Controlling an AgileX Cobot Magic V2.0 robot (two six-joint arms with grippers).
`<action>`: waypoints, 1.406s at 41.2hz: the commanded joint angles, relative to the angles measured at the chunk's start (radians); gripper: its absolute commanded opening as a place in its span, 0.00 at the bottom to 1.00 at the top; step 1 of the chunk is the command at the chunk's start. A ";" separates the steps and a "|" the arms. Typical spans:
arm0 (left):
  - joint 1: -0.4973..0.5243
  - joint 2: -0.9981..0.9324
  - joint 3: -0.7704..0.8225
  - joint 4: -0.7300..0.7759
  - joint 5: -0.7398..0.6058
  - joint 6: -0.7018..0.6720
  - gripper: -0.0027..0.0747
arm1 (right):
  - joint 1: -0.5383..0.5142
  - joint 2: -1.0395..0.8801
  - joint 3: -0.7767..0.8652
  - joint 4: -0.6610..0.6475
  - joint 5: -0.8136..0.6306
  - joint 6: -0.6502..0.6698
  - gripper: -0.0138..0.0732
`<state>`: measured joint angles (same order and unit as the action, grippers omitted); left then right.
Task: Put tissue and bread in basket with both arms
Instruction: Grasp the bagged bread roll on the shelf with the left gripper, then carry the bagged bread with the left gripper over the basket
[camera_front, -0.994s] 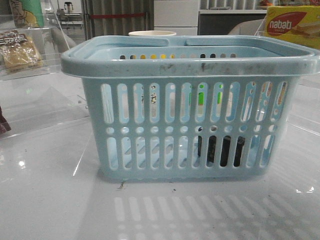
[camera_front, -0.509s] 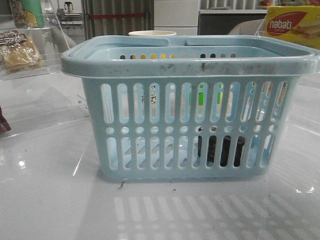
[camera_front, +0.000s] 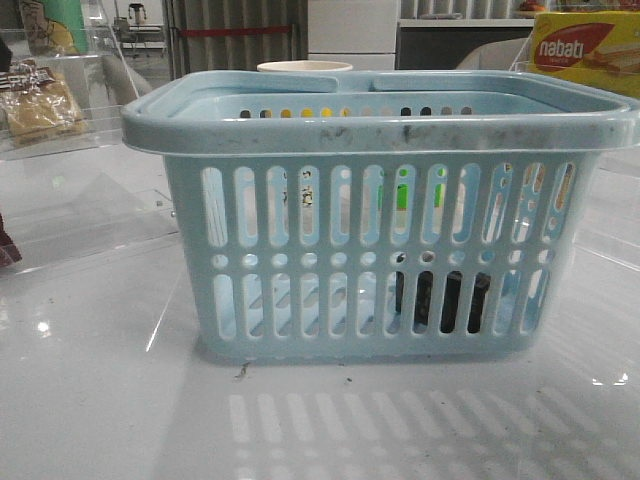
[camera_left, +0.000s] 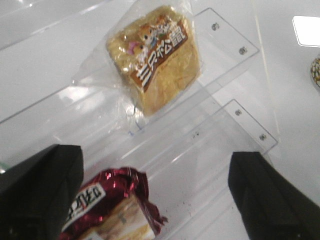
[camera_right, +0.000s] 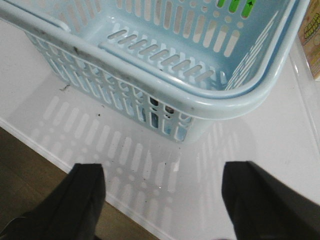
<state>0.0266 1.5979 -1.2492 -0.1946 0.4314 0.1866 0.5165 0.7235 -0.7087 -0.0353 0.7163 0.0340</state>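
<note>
The pale blue basket (camera_front: 380, 120) stands mid-table and also shows in the right wrist view (camera_right: 210, 102). The black tissue pack (camera_front: 440, 300) stands inside it at the lower right, seen through the slots. The bread (camera_front: 38, 105) in its clear wrapper lies on a clear shelf at the far left. In the left wrist view the bread (camera_left: 155, 55) lies beyond my left gripper (camera_left: 155, 155), which is open and empty. My right gripper (camera_right: 162, 172) is open and empty, over the table's front edge outside the basket's near corner.
A dark red snack packet (camera_left: 107, 210) lies on the clear acrylic shelf (camera_left: 220, 125) close to my left gripper's finger. A yellow-red nabati box (camera_front: 585, 50) stands at the back right. A white cup (camera_front: 305, 67) is behind the basket.
Basket and tissue have not moved. A dark shape has come into view at the far left edge just above the bread.
</note>
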 joint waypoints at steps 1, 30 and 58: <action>0.008 0.038 -0.094 -0.016 -0.094 -0.006 0.85 | -0.002 -0.006 -0.025 -0.017 -0.060 0.002 0.84; 0.004 0.290 -0.226 -0.035 -0.308 -0.006 0.82 | -0.002 -0.006 -0.025 -0.017 -0.060 0.002 0.84; 0.004 0.266 -0.229 -0.035 -0.264 -0.006 0.21 | -0.002 -0.006 -0.025 -0.017 -0.060 0.002 0.84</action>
<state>0.0275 1.9395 -1.4381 -0.2210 0.2203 0.1866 0.5165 0.7235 -0.7087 -0.0369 0.7180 0.0362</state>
